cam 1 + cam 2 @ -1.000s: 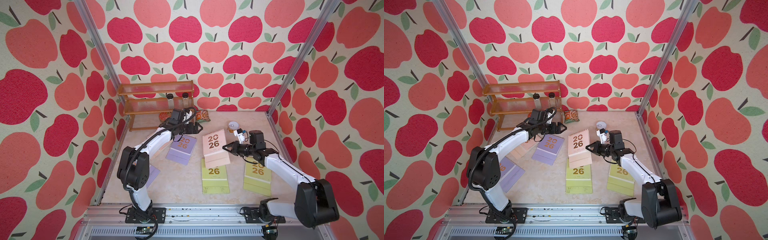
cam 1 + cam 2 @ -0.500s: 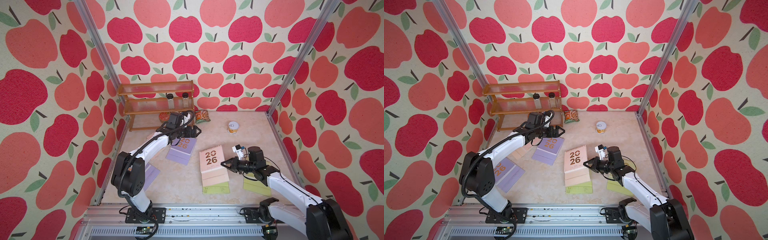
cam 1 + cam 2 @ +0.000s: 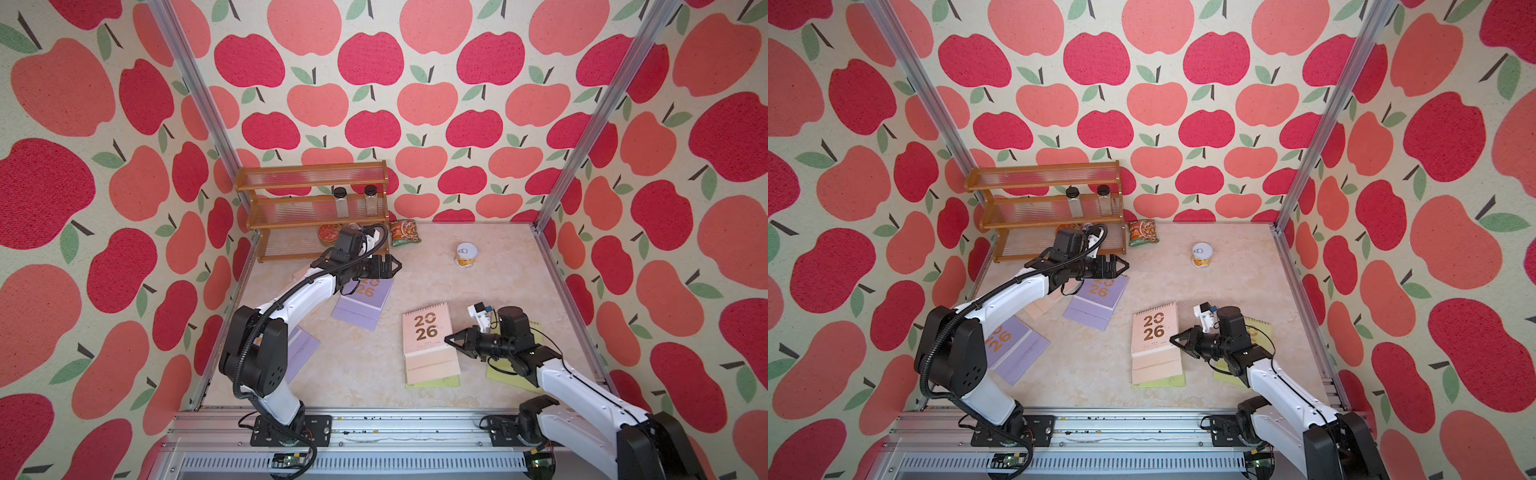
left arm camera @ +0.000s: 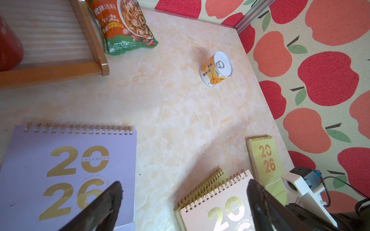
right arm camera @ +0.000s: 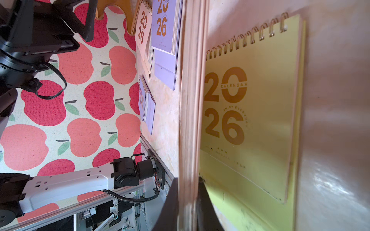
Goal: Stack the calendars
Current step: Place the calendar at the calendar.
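Pinches the pink calendar (image 3: pixel 426 338) by its right edge in the right tool (image 3: pixel 448 338), over the near-centre green calendar (image 3: pixel 432 383). Lower flat, square the spirals, release. Hold the spread left tool (image 3: pixel 394 266) clear over the far lilac calendar (image 3: pixel 363 305).

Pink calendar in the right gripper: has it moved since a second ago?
Yes. The pink calendar, pinched by the right gripper, has come away from the can toward the front rail, and now covers most of a yellow-green calendar.

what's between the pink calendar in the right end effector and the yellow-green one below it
Nothing visible: the pink calendar, gripped by the right end effector, is over the yellow-green calendar, no object between them.
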`<state>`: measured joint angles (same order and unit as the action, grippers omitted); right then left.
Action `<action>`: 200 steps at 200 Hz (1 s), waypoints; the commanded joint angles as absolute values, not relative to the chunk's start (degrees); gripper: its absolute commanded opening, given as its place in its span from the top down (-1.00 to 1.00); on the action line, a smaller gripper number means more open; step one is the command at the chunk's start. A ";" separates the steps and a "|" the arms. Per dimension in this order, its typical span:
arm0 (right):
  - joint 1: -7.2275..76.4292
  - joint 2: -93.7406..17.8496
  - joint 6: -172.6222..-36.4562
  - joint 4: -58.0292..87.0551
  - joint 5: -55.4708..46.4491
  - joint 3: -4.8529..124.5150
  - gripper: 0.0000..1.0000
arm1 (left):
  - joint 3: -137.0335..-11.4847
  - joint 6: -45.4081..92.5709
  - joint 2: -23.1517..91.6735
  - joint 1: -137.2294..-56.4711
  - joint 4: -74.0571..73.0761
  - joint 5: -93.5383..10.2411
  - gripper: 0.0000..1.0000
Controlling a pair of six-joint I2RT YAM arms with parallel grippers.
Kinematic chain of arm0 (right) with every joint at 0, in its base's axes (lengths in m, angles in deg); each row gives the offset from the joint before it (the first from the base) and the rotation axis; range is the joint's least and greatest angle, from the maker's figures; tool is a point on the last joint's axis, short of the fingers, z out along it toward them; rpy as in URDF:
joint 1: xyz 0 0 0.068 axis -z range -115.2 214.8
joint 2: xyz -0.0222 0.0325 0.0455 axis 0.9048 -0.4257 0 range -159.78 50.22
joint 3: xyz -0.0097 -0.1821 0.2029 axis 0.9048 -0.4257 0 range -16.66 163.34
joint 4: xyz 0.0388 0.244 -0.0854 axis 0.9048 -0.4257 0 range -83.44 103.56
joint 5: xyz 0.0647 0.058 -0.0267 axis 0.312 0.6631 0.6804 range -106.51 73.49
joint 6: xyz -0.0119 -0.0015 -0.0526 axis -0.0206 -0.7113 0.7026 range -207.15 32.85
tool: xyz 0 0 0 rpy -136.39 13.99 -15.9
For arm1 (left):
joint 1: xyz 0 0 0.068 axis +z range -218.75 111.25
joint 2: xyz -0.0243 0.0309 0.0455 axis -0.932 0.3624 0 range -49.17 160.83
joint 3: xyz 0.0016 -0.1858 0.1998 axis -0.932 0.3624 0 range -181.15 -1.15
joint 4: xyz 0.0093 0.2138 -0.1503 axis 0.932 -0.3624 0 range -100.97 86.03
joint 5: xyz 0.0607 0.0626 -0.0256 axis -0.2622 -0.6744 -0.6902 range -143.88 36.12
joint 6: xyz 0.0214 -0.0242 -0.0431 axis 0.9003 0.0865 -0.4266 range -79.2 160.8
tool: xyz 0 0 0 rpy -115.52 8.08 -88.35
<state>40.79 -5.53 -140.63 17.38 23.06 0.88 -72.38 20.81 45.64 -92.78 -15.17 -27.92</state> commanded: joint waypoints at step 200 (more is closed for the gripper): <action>40.28 -9.76 -128.08 -1.00 10.43 5.31 0.56 | -72.43 21.24 45.02 -92.75 -15.40 -26.60 -0.89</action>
